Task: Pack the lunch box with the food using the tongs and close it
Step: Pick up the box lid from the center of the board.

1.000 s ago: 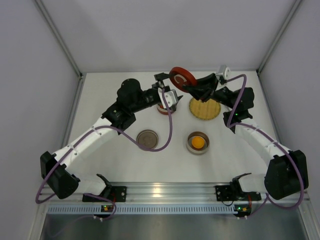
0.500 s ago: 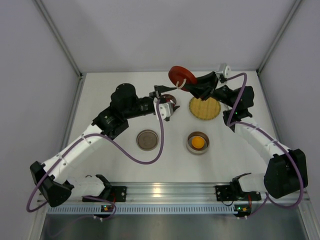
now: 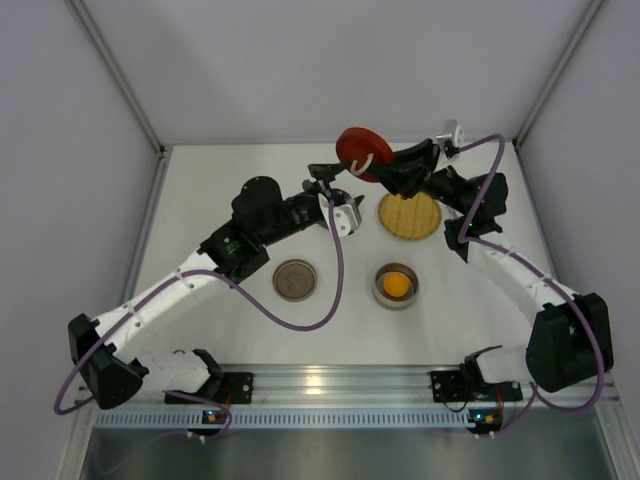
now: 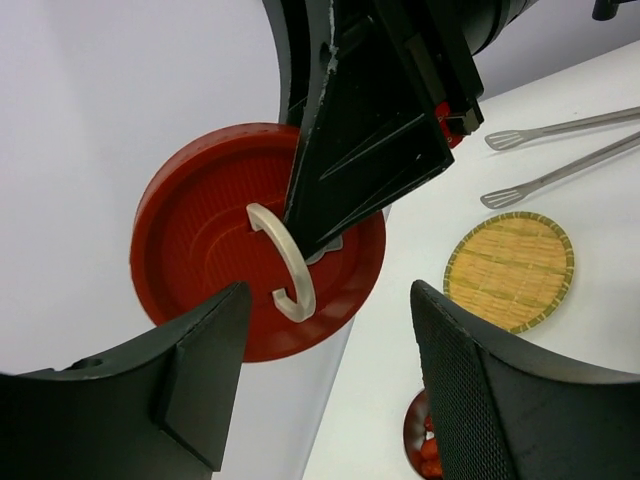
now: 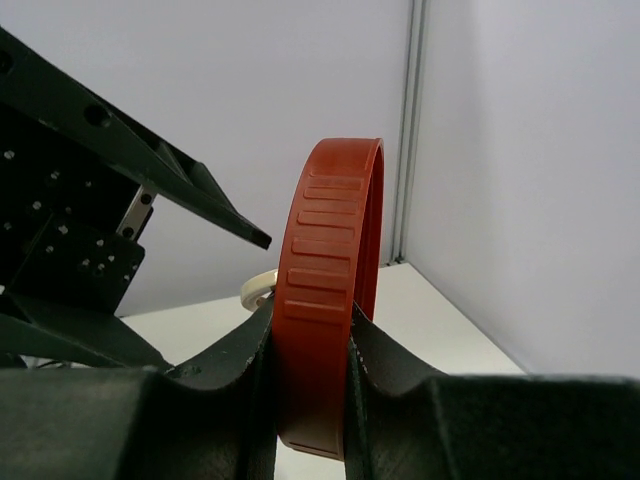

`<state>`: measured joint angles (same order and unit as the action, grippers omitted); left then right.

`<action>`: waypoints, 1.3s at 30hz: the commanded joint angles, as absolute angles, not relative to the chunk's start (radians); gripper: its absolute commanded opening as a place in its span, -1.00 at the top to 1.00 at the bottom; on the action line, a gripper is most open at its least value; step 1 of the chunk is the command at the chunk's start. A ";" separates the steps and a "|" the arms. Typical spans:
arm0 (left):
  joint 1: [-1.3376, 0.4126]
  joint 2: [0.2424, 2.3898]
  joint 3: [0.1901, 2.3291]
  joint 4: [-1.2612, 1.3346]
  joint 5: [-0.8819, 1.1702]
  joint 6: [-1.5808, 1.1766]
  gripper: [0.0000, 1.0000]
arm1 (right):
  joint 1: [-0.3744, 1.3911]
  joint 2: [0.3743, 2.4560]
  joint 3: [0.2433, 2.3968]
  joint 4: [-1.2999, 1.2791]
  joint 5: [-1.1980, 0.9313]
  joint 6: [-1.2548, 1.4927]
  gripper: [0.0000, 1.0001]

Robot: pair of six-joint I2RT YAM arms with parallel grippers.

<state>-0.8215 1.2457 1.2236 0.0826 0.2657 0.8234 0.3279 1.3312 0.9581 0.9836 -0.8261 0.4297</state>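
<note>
My right gripper (image 5: 312, 340) is shut on the rim of the red round lunch box lid (image 5: 335, 250), holding it on edge in the air (image 3: 358, 148). The lid's flat face and its white loop handle (image 4: 285, 265) face my left gripper (image 4: 330, 300), which is open and close to the handle with nothing between its fingers. In the top view that left gripper (image 3: 328, 185) hangs just left of the lid. Below it, a red round container with small red food pieces (image 4: 432, 455) shows at the frame's bottom. The silver tongs (image 4: 560, 150) lie on the table beyond the woven plate.
A round woven yellow plate (image 3: 410, 215) lies under the right arm. One metal bowl holds the orange-yellow piece (image 3: 397, 286). A flat round metal lid (image 3: 295, 280) sits left of it. White walls close in the table on three sides.
My left gripper has barely moved and its jaws have narrowed a little. The right gripper has kept the lid in about the same place.
</note>
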 commanded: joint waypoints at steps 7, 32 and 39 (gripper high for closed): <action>-0.856 1.308 1.269 0.207 0.192 0.845 -0.31 | 0.341 1.330 0.997 1.132 -0.815 0.512 1.00; -0.856 1.307 1.270 0.229 0.141 0.853 0.03 | 0.379 1.324 0.943 1.095 -0.822 0.468 1.00; -0.856 1.310 1.276 0.235 0.123 0.851 0.16 | 0.391 1.322 0.928 1.086 -0.825 0.456 1.00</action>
<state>-0.8520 1.3186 1.2289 0.1730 0.1379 0.8482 0.3584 1.3327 0.9287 1.0218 -0.8051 0.4740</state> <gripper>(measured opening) 0.426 0.226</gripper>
